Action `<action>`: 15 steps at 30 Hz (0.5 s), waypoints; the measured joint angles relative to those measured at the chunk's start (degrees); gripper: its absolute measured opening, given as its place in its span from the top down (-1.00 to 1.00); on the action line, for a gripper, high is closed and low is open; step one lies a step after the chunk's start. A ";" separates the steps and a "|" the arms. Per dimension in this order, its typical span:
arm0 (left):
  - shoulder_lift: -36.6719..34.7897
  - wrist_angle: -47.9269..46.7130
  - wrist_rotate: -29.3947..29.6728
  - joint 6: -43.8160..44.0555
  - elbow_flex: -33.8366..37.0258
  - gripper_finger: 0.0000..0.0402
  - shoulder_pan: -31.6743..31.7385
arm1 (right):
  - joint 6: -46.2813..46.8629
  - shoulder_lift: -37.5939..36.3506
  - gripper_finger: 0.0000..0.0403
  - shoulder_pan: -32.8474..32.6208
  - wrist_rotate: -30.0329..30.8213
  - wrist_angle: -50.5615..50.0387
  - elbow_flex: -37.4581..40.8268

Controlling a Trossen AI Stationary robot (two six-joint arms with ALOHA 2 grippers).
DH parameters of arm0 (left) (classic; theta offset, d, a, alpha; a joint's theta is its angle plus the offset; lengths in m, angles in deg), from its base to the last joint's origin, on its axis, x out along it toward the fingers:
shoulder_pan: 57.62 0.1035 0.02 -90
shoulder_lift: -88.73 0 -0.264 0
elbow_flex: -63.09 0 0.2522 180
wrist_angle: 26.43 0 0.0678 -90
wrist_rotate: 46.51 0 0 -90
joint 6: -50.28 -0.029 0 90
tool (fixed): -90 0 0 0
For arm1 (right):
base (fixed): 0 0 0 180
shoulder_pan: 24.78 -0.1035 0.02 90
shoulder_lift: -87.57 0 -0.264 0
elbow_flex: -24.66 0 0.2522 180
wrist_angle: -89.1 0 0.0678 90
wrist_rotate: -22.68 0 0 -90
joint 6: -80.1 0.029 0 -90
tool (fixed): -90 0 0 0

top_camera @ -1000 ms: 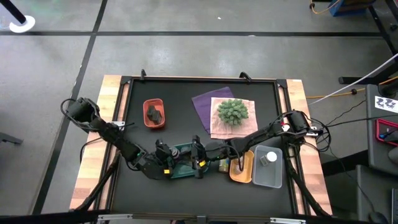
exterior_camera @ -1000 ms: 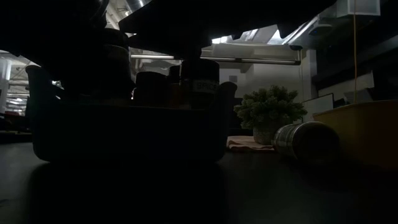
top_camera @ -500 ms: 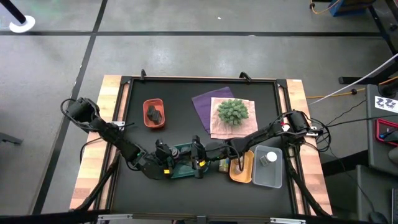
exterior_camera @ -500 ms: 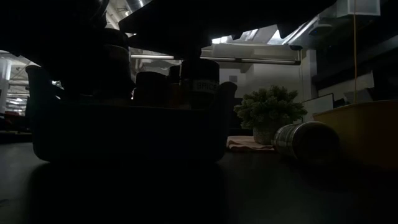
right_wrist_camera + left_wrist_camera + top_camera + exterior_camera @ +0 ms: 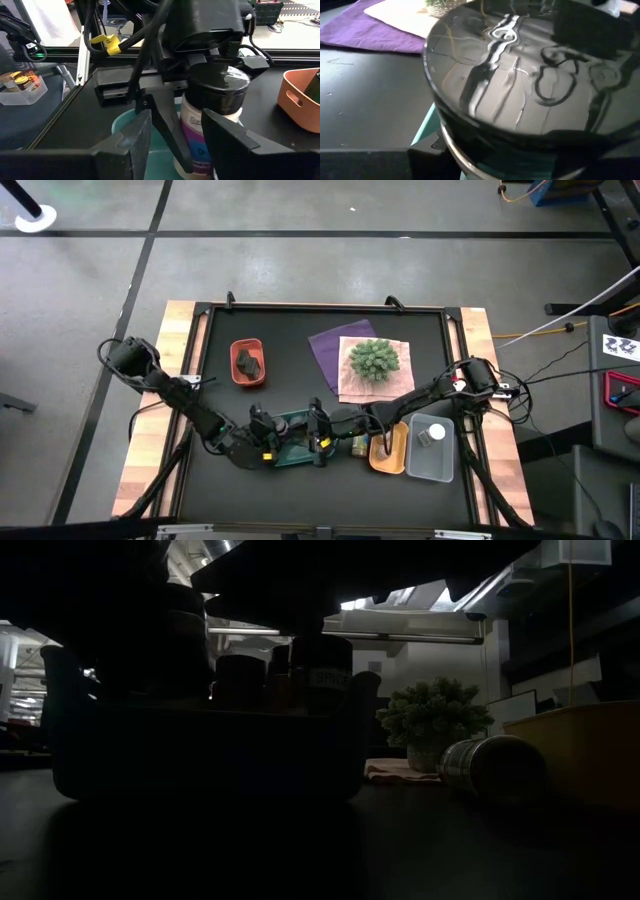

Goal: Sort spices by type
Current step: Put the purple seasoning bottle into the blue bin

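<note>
A black-lidded spice jar with a white and purple label stands upright over the teal tray. My left gripper is shut on it; the lid fills the left wrist view. My right gripper hovers at the tray's right side. Its fingers stand apart just in front of the jar, with nothing between them. More jars stand in the teal tray. Another jar lies on its side beside the yellow tray. My left gripper holds the jar by its body below the lid. One finger runs slanting down along the labelled side; the jar hides the other. The hand comes from the table's left, tipped somewhat downward. The jar is upright, its base low inside the teal tray.
A red tray with dark lumps sits at the far left. The spiky green plant stands on cloths behind the tray. A clear tray at the right holds a white-capped jar. Both arms crowd the near middle.
</note>
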 joint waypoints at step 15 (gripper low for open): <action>0.00 -1.50 -0.20 -5.09 0.04 0.02 -1.93 | 0.00 0.00 0.14 0.00 -0.02 -0.02 0.00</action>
